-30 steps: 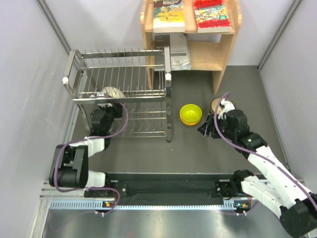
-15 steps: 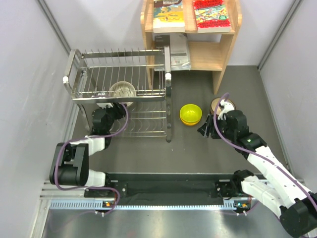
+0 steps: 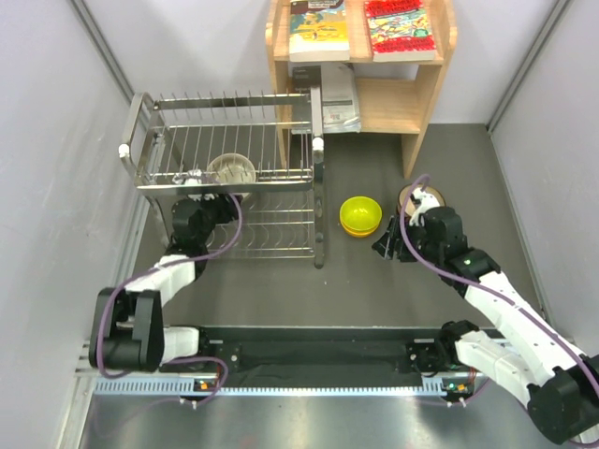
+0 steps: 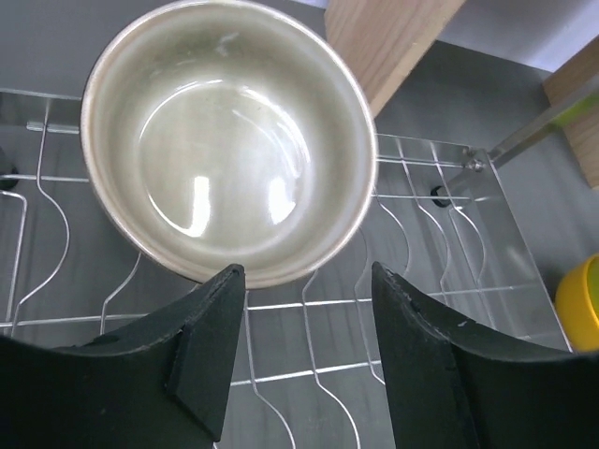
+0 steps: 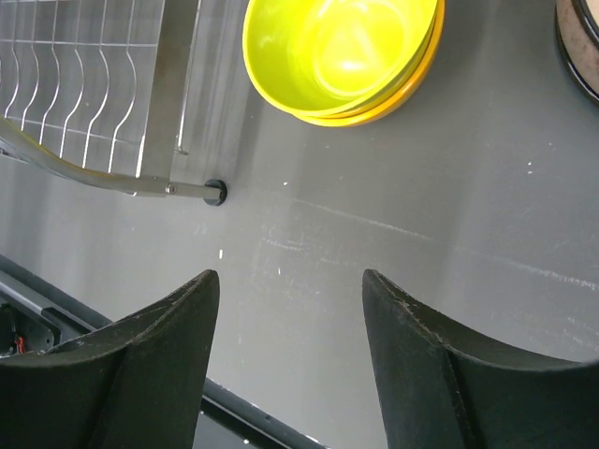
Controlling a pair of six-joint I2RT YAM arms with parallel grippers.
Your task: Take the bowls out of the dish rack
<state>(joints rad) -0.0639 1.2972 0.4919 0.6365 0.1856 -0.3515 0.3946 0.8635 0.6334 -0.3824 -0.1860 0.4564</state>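
Cream-white bowl (image 4: 229,140) newly free of parted left end effector (image 4: 304,281); right end effector (image 5: 287,281) open, brown bowl (image 5: 581,45) cropped.

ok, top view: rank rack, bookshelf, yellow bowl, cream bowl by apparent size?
1. rack and bookshelf: about alike; bookshelf is cropped at the frame's top.
2. cream bowl and yellow bowl: near alike; cream sits raised in the rack, nearer the camera, so unsure.
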